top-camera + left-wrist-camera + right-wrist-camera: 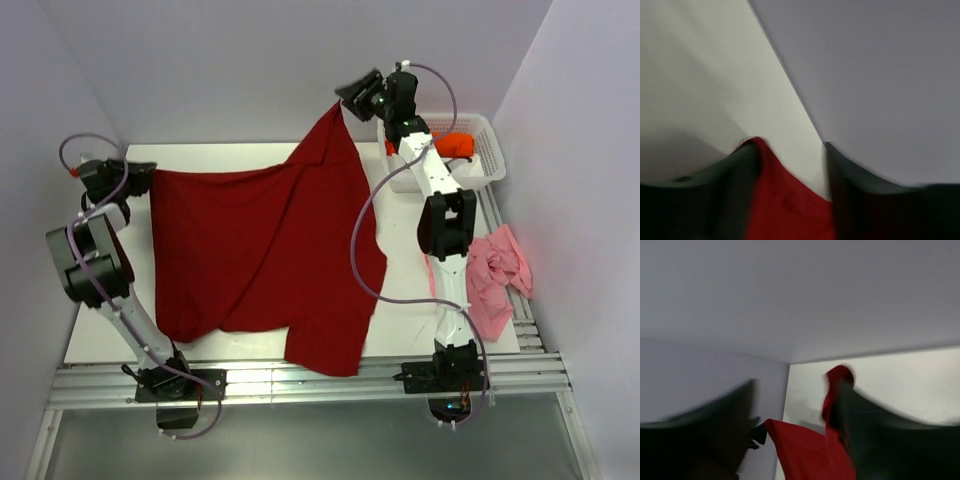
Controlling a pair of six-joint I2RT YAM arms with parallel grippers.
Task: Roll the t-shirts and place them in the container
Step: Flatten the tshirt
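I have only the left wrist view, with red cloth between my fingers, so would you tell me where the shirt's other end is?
Observer: The dark red t-shirt's far corner is lifted off the table at the right gripper, on the far side.
Operator: Thank you. Does the rest lie flat?
Observer: It is mostly spread across the table, with its near part reaching past the front edge.
Operator: And where is the next shirt?
Observer: The pale pink t-shirt lies crumpled at the table's right edge.
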